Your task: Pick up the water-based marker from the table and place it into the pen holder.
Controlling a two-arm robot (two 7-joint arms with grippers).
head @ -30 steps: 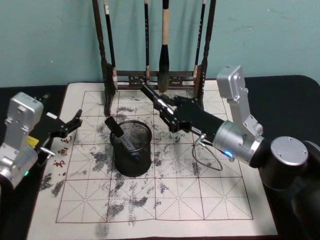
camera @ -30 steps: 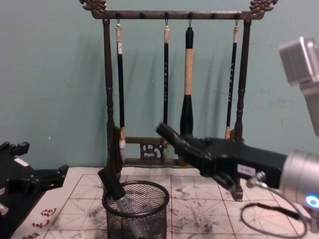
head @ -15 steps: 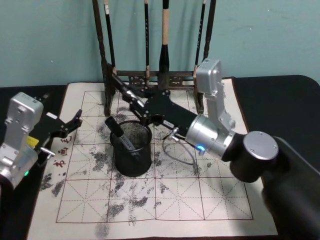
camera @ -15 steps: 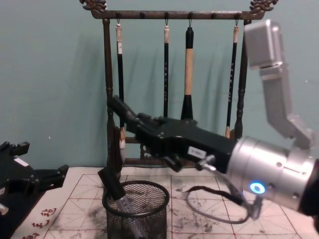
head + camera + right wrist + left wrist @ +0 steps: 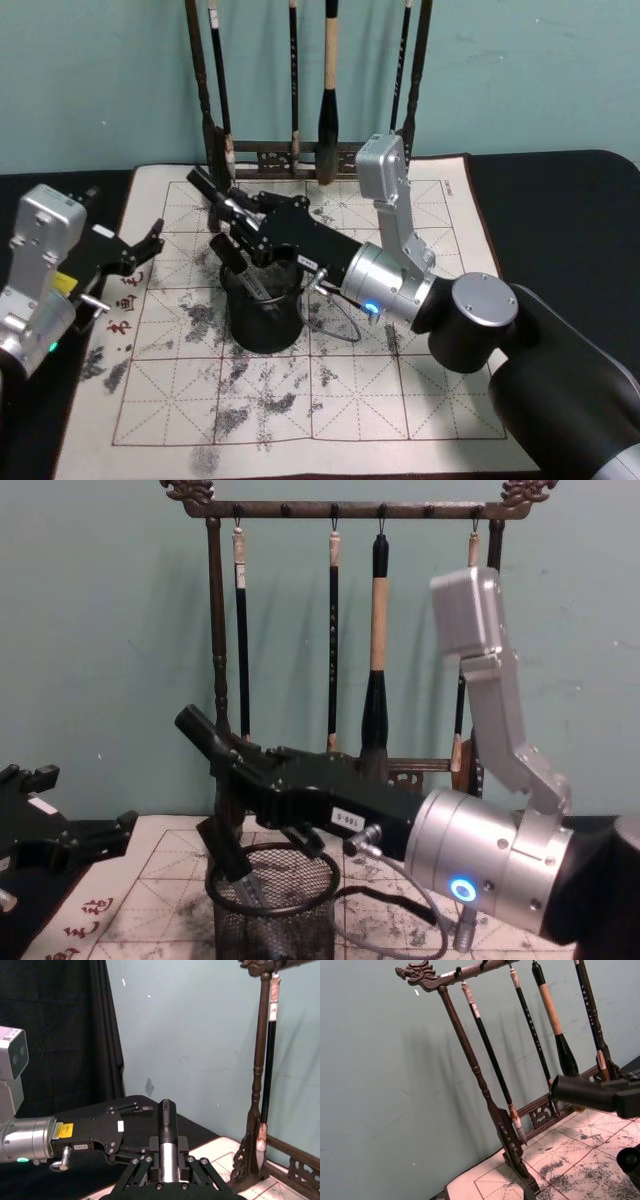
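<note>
While right tool (image 5: 232, 208) clamps one marker (image 5: 203, 184) — near pen holder (image 5: 262, 322) | second marker (image 5: 232, 258) inside | left tool (image 5: 140, 260) agape

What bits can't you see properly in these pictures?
- Bottom of the pen holder: chest view, cut off by the lower edge.
- Far rim of the pen holder: head view, behind the right pincer.
- Lower end of the marker: right wrist view, buried in the right pincer's grip.
- Left pincer, parked open on the left: chest view, left edge cuts it off.
- Tops of the brushes: head view, cut off by the top edge.
</note>
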